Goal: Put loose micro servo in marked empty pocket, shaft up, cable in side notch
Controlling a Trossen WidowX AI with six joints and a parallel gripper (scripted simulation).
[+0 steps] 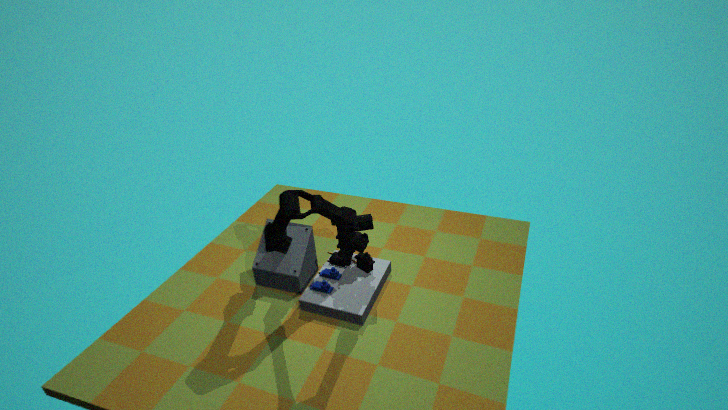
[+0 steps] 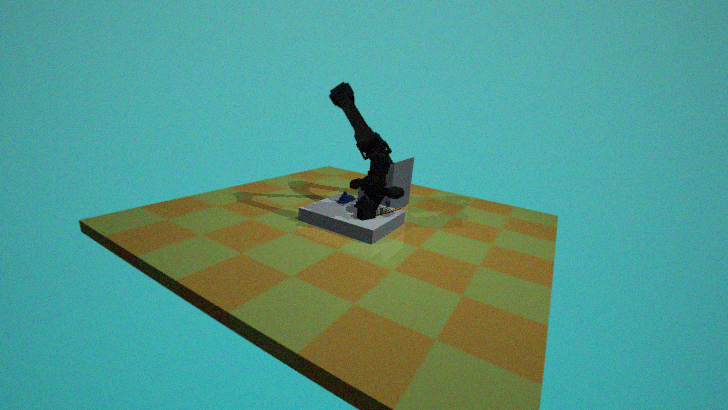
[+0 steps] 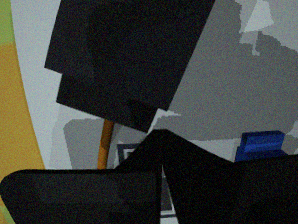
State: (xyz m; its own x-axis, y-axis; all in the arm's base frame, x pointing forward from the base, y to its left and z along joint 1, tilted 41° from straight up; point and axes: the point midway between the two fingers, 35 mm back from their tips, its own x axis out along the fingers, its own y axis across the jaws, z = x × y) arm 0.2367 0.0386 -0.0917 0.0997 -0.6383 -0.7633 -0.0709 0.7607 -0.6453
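The loose micro servo [image 1: 364, 261] [image 3: 133, 36] is a black block that lies on the grey deck [image 1: 351, 300] [image 2: 331, 216] near its far edge. An orange cable [image 3: 104, 143] [image 2: 389, 209] runs from it. My gripper [image 1: 342, 260] [image 2: 364, 213] [image 3: 158, 136] is shut with nothing between its fingers, low over the deck, just beside the servo. The marked pocket's white outline [image 3: 127, 152] shows partly, right at the fingertips; most of it is hidden by the fingers. Two blue servos [image 1: 330, 273] [image 1: 321, 286] sit seated in the deck; one shows in the wrist view [image 3: 261, 144].
The arm stands on a grey wedge base [image 1: 285, 254] [image 2: 402, 173] right beside the deck. Both rest on a green and orange checkered floor [image 1: 448, 325] [image 2: 356, 315].
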